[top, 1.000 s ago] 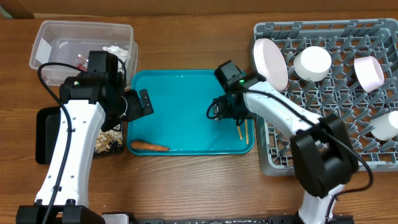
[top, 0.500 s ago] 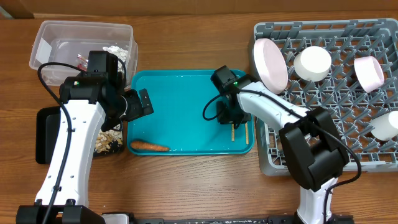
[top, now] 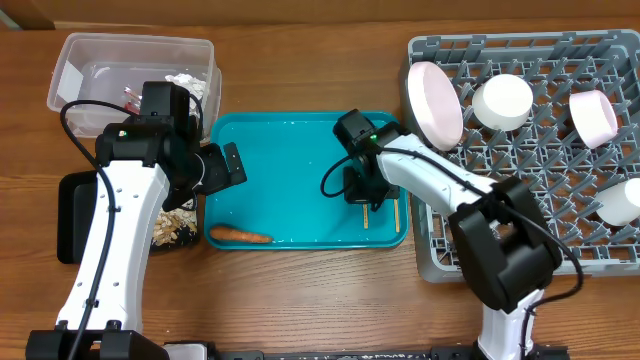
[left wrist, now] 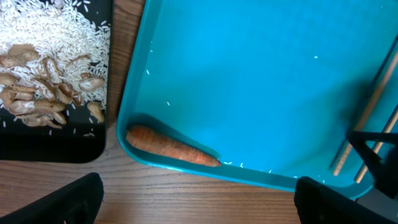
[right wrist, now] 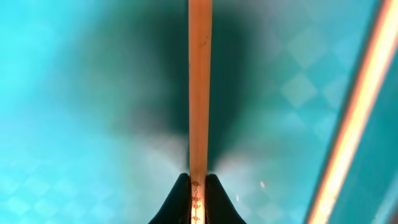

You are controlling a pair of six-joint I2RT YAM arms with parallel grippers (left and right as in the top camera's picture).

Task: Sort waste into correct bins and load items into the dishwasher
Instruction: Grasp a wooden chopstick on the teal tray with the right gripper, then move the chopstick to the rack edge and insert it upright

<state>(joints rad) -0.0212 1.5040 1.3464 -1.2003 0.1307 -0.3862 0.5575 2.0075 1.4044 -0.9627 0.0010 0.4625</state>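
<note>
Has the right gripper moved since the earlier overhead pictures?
Yes. The right gripper has shifted slightly toward the front over the teal tray, its jaws shut on one chopstick.

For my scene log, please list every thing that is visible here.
tub: 1, clear, far left
wrapper: 1, red-white, in tub
foil ball: 1, silvery-white, in tub
flat tray: 1, black, left
rice scraps: many, pale, on flat tray
large tray: 1, teal, centre
carrot: 1, orange, large tray's front left
chopsticks: 2, light wood, large tray's right
rack: 1, grey, right
plate: 1, pale pink, upright in rack
bowls: 3, two white and one pale pink, in rack
left end effector: 1, black, open over large tray
right end effector: 1, black, shut on one chopstick
</note>
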